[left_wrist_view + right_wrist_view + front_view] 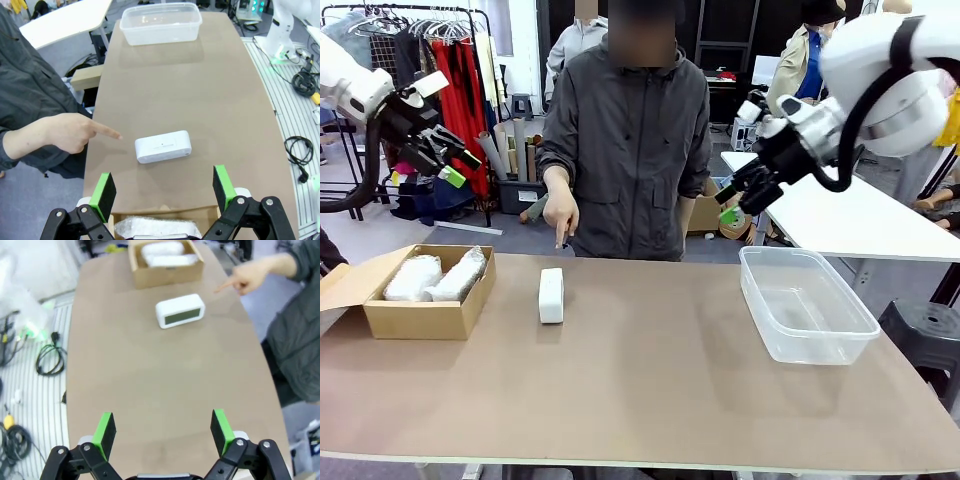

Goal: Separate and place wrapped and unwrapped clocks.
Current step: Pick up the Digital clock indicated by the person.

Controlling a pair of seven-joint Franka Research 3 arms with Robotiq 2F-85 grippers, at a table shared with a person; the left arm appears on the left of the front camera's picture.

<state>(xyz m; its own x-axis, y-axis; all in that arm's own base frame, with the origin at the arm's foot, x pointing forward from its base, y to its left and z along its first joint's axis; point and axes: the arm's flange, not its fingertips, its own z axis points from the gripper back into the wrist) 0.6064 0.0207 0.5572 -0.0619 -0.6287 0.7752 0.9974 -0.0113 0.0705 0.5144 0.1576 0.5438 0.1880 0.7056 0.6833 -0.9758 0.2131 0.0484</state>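
Cardboard box (415, 318) in your front view holds both wrapped clocks (412, 278). The bare clock (551, 295) lies just beside it on the counter (650, 400), with the clear tub (807, 305) well apart. Your left pincer (455, 165) and right pincer (738, 198) hang spread. In your left wrist view, a person's hand (65, 132) points at that clock. In your right wrist view, it is smooth and white with a grey display.

Table (650, 400), left end: cardboard box (420, 318). In it, left wrapped clock (413, 278) beside right wrapped clock (458, 274). Unwrapped clock (551, 295) on table, just right of box. Plastic container (825, 348) at right end. Person's hand (561, 215) behind unwrapped clock, at far edge.
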